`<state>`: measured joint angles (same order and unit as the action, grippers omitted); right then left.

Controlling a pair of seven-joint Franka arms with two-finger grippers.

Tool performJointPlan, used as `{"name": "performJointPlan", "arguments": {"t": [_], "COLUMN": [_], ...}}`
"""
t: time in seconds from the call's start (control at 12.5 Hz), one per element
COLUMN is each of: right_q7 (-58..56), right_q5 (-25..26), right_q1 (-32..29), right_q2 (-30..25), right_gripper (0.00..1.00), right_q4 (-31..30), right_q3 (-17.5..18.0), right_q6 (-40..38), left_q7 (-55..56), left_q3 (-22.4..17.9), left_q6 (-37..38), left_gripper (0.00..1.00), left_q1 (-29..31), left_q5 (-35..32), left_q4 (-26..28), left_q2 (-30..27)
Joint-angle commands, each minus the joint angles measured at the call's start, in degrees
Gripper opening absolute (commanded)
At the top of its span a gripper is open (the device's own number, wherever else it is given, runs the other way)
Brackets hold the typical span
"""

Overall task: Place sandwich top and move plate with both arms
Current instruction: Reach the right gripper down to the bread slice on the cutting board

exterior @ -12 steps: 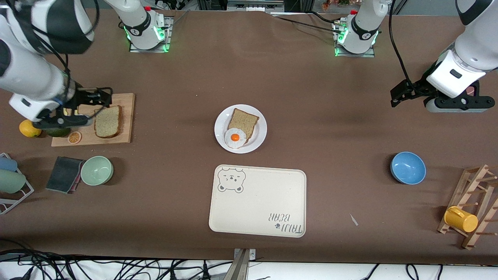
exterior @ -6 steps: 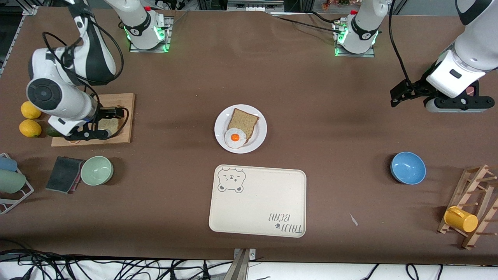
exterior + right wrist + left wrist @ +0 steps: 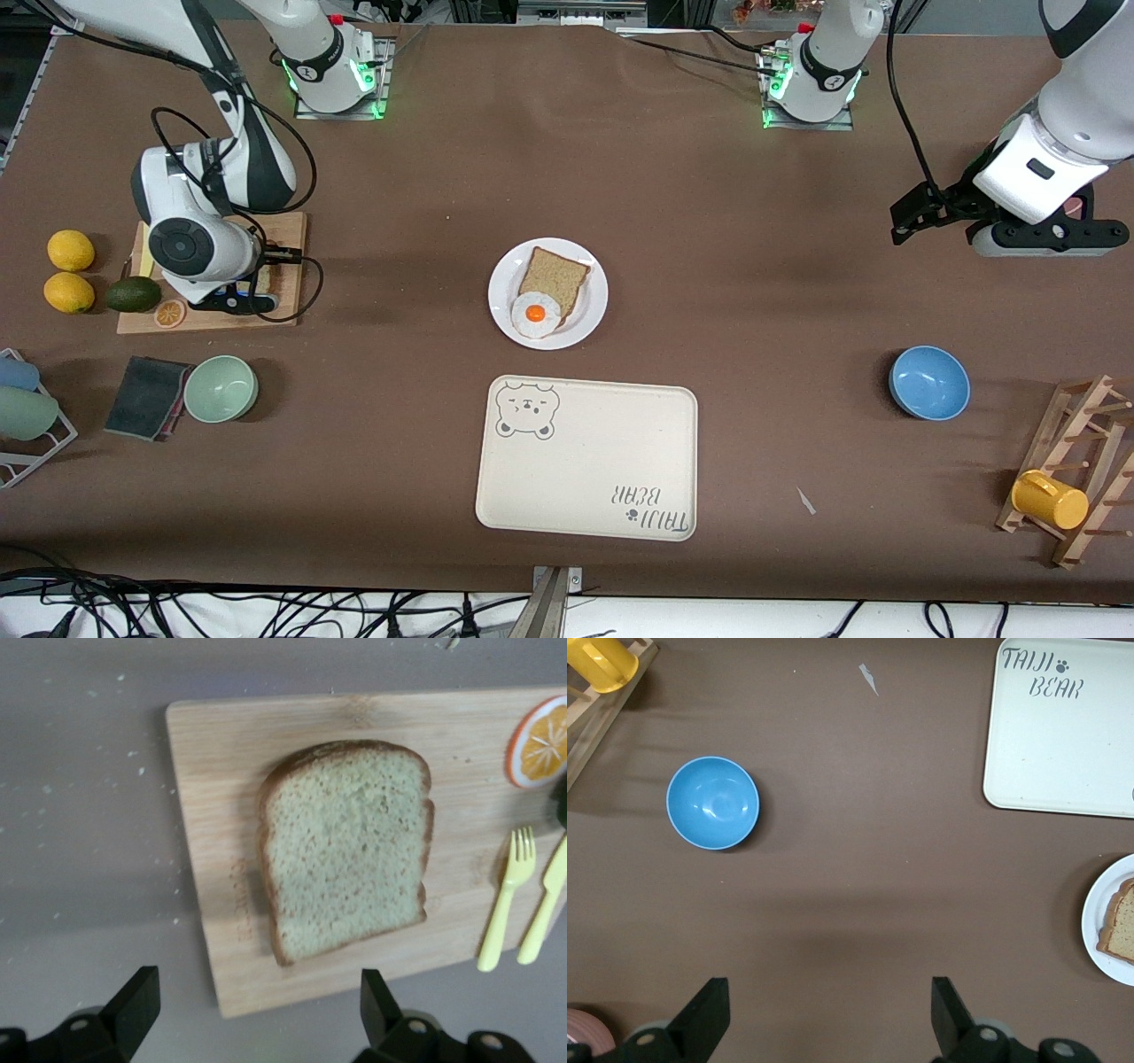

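since a second ago the right arm has swung in over the cutting board (image 3: 283,232), so the right tool (image 3: 252,1014) now hangs over the sandwich top (image 3: 347,846) with its fingers (image 3: 133,997) spread wide and nothing between them. the slice lies flat on the board, toward the right arm's end of the surface (image 3: 709,221), with a yellow fork (image 3: 505,895) and an orange slice (image 3: 540,740) beside it on the wood. it looks light, soft and crumbly; i'd say a pinch across the two crust edges is safest, as the crust seems firmer than the middle, and a hard squeeze could fold it. the plate (image 3: 505,276) sits mid-surface, well apart from the board, carrying the other bread slice (image 3: 554,275) and a fried egg (image 3: 535,315). the left tool (image 3: 828,1019) waits over bare surface, spread wide and empty too, with a blue bowl (image 3: 928,382) nearby.
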<state>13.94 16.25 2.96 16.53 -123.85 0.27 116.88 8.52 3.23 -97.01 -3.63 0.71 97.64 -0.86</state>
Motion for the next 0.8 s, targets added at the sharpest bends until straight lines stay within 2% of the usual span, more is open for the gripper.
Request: {"name": "performJointPlan", "arguments": {"t": [0.0, 0.24, 0.4, 0.64, 0.72], "right_q7": [1.18, 1.79, 2.58, 2.76, 2.67], "right_q5": [1.59, 1.94, 2.12, 2.91, 2.99], "right_q1": [-0.24, 0.02, -0.06, -0.33, -0.85], "right_q2": [3.67, 5.00, 5.35, 6.32, 6.67], "right_gripper": [1.00, 0.95, 0.86, 0.58, 0.54], "right_q4": [0.71, 0.80, 0.80, 0.81, 0.80], "right_q3": [-1.85, -1.94, -1.94, -2.03, -2.03], "right_q6": [4.04, 5.73, 5.90, 7.30, 8.09], "left_q7": [-0.87, -0.79, -0.87, -0.52, -0.52], "left_q3": [0.20, 0.20, 0.20, 0.20, 0.20], "left_q6": [0.33, 0.33, 0.33, 0.33, 0.33], "left_gripper": [1.00, 1.00, 1.00, 1.00, 1.00], "left_q1": [0.20, 0.20, 0.20, 0.03, 0.03], "left_q5": [-1.33, -1.33, -1.33, -1.33, -1.33], "left_q4": [-1.31, -1.31, -1.31, -1.31, -1.31], "left_q2": [0.59, 0.59, 0.59, 0.59, 0.59]}}
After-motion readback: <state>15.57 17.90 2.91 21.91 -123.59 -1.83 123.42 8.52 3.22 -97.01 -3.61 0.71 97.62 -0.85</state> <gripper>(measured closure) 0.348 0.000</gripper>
